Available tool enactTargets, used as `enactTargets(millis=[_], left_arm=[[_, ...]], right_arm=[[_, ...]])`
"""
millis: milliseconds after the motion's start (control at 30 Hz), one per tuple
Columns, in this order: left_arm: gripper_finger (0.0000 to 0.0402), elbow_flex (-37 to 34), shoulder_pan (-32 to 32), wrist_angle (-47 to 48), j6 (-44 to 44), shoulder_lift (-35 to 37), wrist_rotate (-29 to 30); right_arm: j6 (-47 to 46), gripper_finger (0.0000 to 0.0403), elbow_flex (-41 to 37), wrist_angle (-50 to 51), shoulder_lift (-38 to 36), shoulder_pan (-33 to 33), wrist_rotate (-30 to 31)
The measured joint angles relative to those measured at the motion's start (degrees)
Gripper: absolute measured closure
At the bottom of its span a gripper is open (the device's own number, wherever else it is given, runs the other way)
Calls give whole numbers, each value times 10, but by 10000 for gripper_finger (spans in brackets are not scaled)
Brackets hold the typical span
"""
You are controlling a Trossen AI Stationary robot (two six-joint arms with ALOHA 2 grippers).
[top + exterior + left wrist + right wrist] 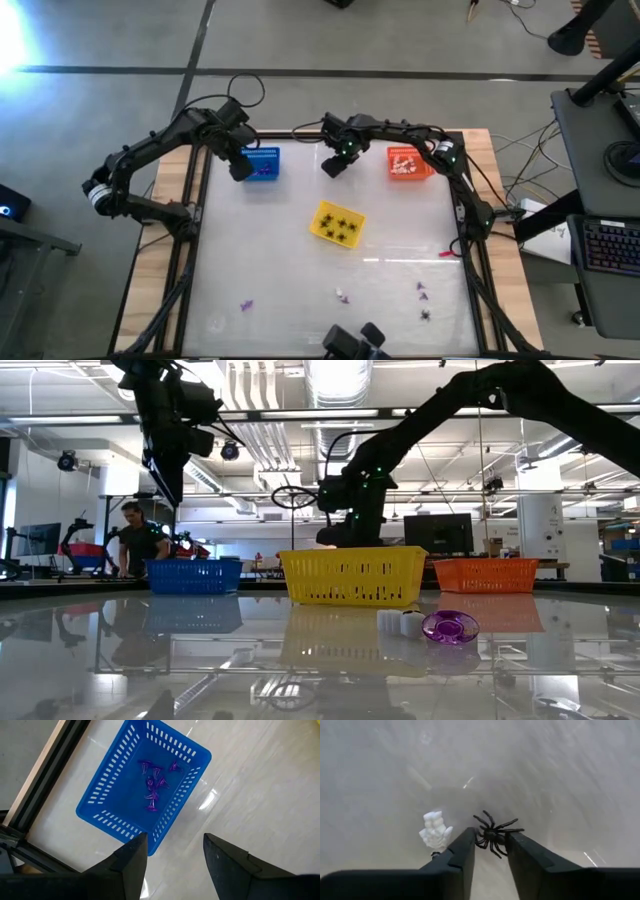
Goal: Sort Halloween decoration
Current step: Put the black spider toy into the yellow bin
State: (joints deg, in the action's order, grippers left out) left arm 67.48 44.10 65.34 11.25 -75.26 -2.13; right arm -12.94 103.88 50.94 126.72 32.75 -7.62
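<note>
Fingers [462, 852] of my right gripper [490, 839] pinch narrow on the spider [493, 834], down on the table near its far edge. It's light and its legs look bendy, so I judge the body the surest hold.

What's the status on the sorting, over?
Left gripper open by blue basket. Right gripper shut on spider, down at the table between baskets. White piece at its finger, maybe caught too.

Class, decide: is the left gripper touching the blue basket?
Apart. The low view shows the left gripper hanging above the blue basket, with clear space between them.
</note>
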Motion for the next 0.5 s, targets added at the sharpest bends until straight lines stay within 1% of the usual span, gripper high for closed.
enactTargets(millis=[133,233,500], left_arm=[[225,0,0,0,0,0,0],[225,0,0,4,0,0,0],[225,0,0,16,0,0,0]], right_arm=[[0,360,0,1,0,3,-2],[1,386,0,4,-2,3,-3],[3,393,-1,23,-22,3,3]])
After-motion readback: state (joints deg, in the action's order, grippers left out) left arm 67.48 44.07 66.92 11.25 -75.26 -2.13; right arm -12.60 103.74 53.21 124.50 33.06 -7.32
